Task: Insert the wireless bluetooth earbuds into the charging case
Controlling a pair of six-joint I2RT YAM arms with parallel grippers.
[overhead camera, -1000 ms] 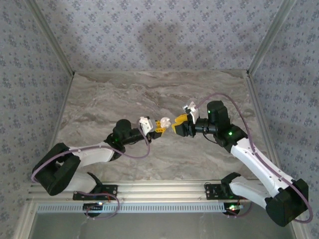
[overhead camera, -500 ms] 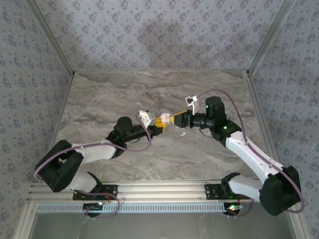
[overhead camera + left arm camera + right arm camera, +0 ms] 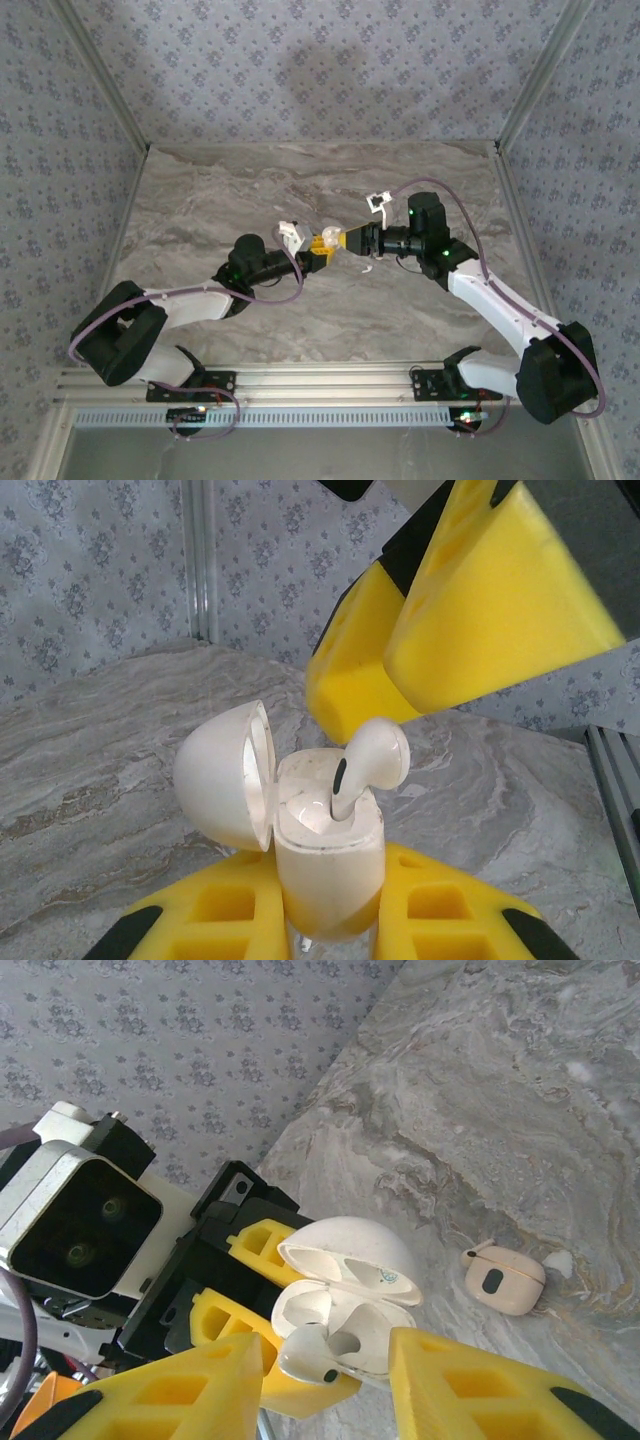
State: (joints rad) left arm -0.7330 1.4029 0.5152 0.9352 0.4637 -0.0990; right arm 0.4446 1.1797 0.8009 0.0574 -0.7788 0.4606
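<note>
Roughly halfway: one earbud [image 3: 372, 760] stands stem-down, not fully seated, in the open charging case [image 3: 325, 865] clamped by the left fingers [image 3: 230, 920], the right fingers [image 3: 190, 1390] spread around it, while the second earbud [image 3: 505, 1280] lies on the surface [image 3: 480, 1080].

Left arm [image 3: 185, 300]: raised, stretched rightward toward centre.
Left gripper [image 3: 330, 915]: clamped on charging case [image 3: 325, 855].
Right arm [image 3: 495, 300]: reaching leftward.
Right gripper [image 3: 325, 1380]: fingers apparently parted, facing the other gripper closely.
</note>
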